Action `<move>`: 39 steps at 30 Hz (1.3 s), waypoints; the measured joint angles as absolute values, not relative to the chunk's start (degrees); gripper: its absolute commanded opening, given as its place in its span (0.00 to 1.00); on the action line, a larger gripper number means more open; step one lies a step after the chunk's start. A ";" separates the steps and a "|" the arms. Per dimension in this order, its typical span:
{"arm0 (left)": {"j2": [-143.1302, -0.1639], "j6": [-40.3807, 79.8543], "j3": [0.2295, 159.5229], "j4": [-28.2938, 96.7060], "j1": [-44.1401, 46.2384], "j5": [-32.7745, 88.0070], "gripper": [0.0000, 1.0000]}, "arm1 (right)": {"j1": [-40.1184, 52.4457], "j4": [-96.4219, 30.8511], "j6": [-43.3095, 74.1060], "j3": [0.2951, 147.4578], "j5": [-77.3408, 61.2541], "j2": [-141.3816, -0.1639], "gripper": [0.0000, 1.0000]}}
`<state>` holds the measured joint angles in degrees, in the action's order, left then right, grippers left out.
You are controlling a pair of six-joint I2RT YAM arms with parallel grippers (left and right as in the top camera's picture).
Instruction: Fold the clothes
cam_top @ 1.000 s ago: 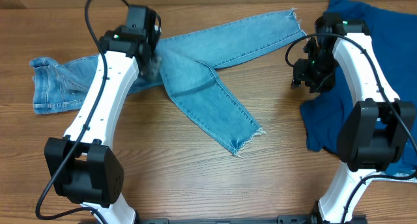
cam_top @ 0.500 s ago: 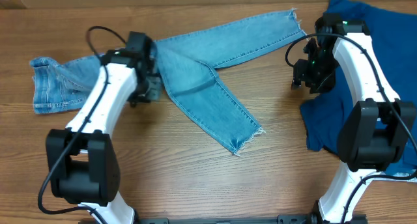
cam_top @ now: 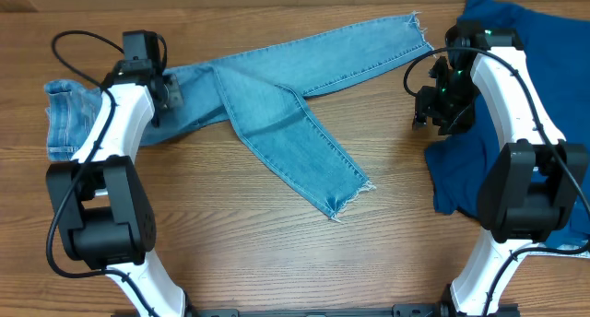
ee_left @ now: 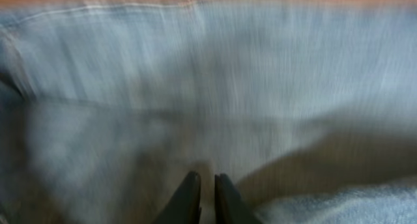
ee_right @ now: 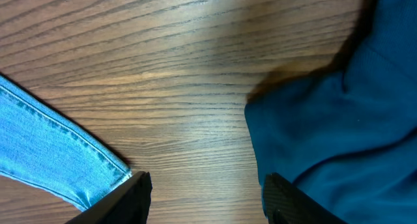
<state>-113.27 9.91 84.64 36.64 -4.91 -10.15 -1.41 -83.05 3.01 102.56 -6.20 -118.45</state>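
Jeans (cam_top: 277, 87) across table (cam_top: 277, 252) rear-left; garment (cam_top: 562, 50) at right; right gripper (cam_top: 424, 112) between them.

Bright, even light, soft shadows; left wrist view shows the jeans (ee_left: 195, 87) motion-blurred

- The left arm (cam_top: 118, 123) has a long white moulded link with smooth, rounded edges.
- A large black joint housing (cam_top: 97, 216), rounded and matte, sits at the lower end of that link.
- The right arm (cam_top: 510, 87) has the same white link and a matching black housing (cam_top: 524, 193).
- A small green indicator light (cam_top: 486, 32) shows near the right wrist.
- A thin black cable (cam_top: 72, 33) loops at the left wrist, and a second black loop (cam_top: 407, 75) hangs at the right wrist.
- The left gripper (ee_left: 207, 178) has two slim black fingers that taper to narrow tips.
- The right gripper (ee_right: 205, 183) has two broad, matte black fingers with angled edges.
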 measured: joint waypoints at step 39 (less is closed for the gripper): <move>-110.56 11.44 76.31 26.59 -9.52 -13.21 0.17 | -1.41 -84.31 3.01 102.52 -6.17 -118.45 0.59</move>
<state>-110.56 11.44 76.31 26.59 -9.52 -13.21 -1.41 -84.31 3.01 102.52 -6.17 -118.45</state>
